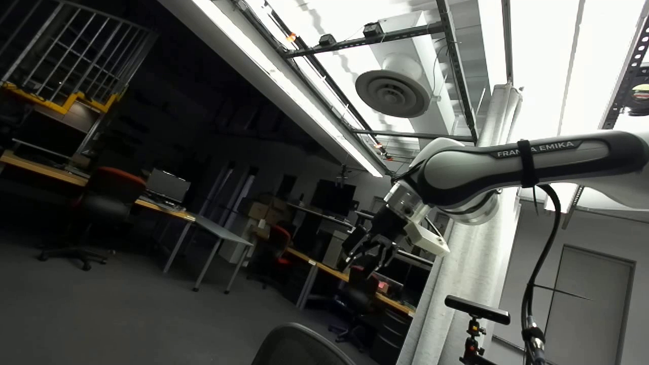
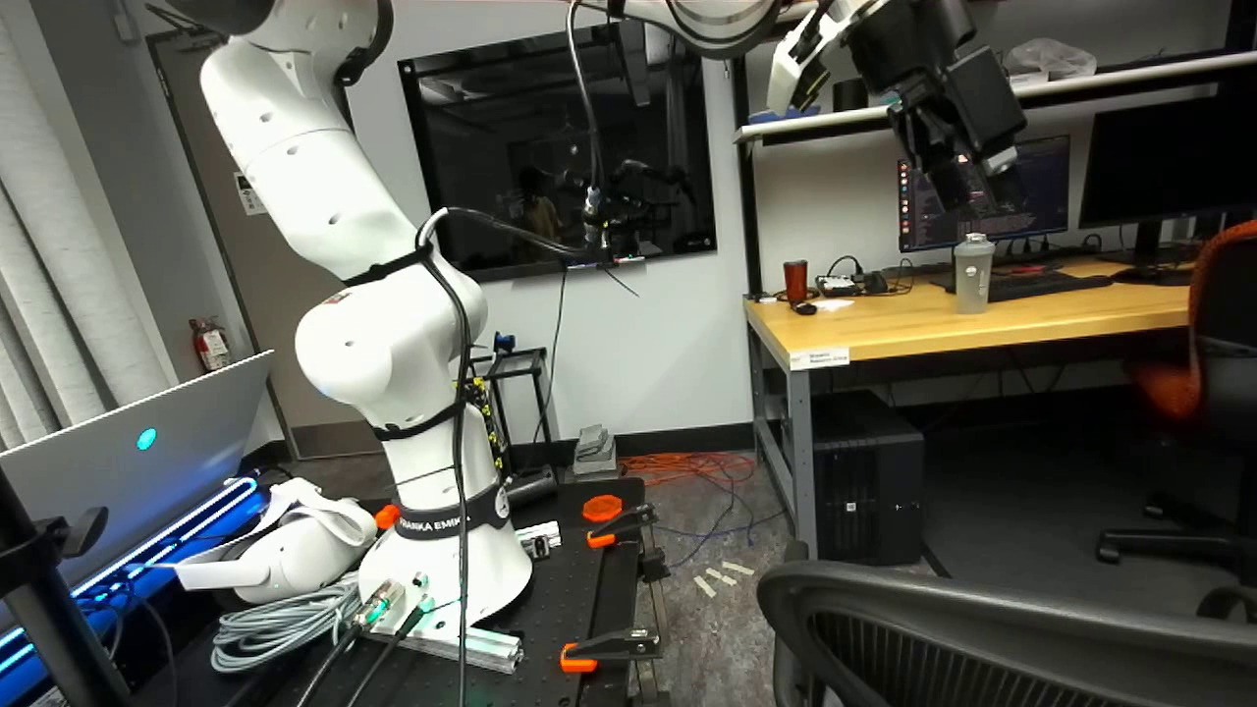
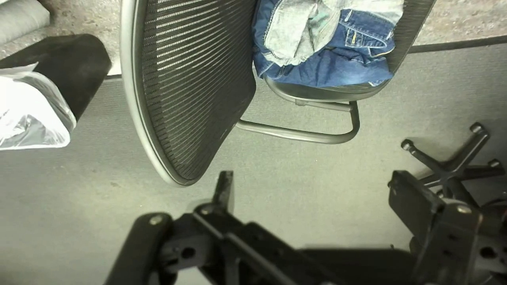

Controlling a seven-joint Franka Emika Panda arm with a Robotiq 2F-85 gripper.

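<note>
My gripper stands open in the wrist view, its black fingers wide apart with only carpet seen between them. It hangs in the air in both exterior views, as the gripper and the gripper, touching nothing that I can make out. Below it is an office chair with a dark mesh backrest; the backrest's rim shows in an exterior view. Folded or heaped blue denim lies on the chair's seat, with pale grey cloth on top. The exterior views hide the seat and clothes.
A dark bin with a white liner is left of the chair. A wheeled chair base stands at right. Beyond the arm, a wooden desk bears a shaker bottle and a red cup. A camera sits on a stand.
</note>
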